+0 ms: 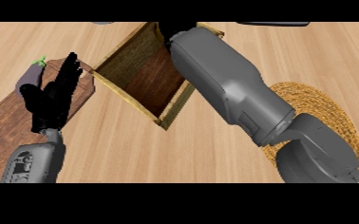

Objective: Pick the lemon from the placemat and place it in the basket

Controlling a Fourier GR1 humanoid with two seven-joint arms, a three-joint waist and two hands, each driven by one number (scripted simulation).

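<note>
Right forearm (231, 90) crosses diagonally over basket (144, 73), its hand hidden above the far rim: fingers can't tell. Lemon not visible. Woven placemat (316, 104) at right. Left hand (56, 95) open, fingers straight, over brown board (14, 114) beside eggplant (32, 73).

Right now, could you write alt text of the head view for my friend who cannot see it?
The robot's right arm stretches across a wooden counter over a basket, its hand hidden. A round woven placemat lies at right. The left hand rests open at left, above a dark board with an eggplant.
</note>
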